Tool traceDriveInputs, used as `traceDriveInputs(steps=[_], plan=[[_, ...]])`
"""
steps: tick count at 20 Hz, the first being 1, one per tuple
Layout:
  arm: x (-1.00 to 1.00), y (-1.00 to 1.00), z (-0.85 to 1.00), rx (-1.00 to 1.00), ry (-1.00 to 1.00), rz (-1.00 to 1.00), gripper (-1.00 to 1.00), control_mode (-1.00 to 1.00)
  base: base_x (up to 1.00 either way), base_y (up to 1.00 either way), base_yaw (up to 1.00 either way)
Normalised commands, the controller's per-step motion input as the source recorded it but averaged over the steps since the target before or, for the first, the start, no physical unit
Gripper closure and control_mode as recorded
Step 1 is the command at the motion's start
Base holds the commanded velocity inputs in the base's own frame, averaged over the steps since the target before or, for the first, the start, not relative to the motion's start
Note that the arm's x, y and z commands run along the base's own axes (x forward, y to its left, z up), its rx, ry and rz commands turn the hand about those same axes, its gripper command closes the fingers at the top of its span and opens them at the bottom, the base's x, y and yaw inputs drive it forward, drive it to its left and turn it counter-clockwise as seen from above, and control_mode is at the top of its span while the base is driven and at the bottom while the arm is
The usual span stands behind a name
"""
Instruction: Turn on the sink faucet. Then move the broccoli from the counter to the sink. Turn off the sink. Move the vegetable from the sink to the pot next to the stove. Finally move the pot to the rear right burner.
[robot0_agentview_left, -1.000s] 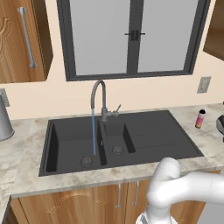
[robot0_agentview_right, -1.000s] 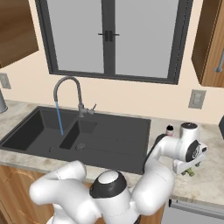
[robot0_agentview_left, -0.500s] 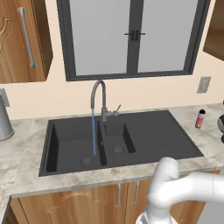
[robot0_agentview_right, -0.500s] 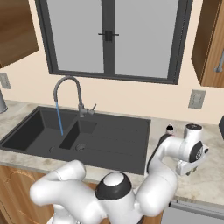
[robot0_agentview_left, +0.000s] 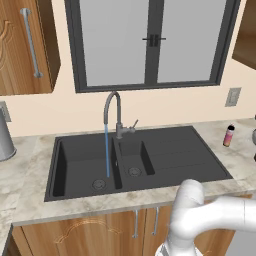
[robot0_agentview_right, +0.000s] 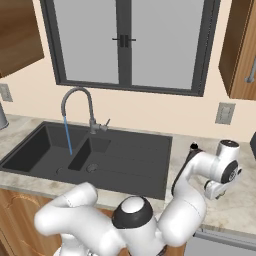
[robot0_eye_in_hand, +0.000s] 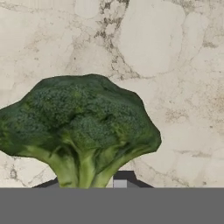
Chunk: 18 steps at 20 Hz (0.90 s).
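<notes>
Sink: a matte charcoal double basin set into the counter, directly below a large dark-framed window. Its larger basin is on the left, the smaller basin in the middle, and a ribbed draining area on the right.

Faucet: a tall dark grey gooseneck spout standing at the back edge of the sink, between the two basins, with a small lever at its right side. A thin blue stream of water falls from the spout into the larger basin, beside the round drain.

Broccoli: a small dark green floret with a pale green stalk. In the hand view it lies close up against the marbled stone, stalk pointing toward the fingertips. This is the stretch of counter to the right of the sink.

Gripper: in the right base view the white arm bends over the counter just right of the sink, hand pointing down. In the hand view the dark fingertips sit at the base of the stalk, drawn in tight on either side of it, clenched on the broccoli.

Bottle: a small dark bottle with a pink label, upright on the counter right of the sink, near the wall.

Canister: a shiny steel cylinder on the counter left of the sink.

Cupboards: wooden wall cupboards on both sides of the window.
</notes>
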Motion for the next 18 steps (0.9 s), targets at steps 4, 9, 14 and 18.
traceDriveInputs(steps=[4,9,14,18], plan=[[-0.3,0.46,0.27,0.0,0.0,0.0,1.0,-1.0,0.0,0.0,0.0],[-0.25,0.69,0.25,0.0,0.0,0.0,1.0,-1.0,0.0,0.0,0.0],[-0.16,0.86,0.13,0.0,0.0,0.0,1.0,-1.0,0.0,0.0,0.0],[-0.18,0.86,0.21,0.0,0.0,0.0,1.0,-1.0,0.0,0.0,0.0]])
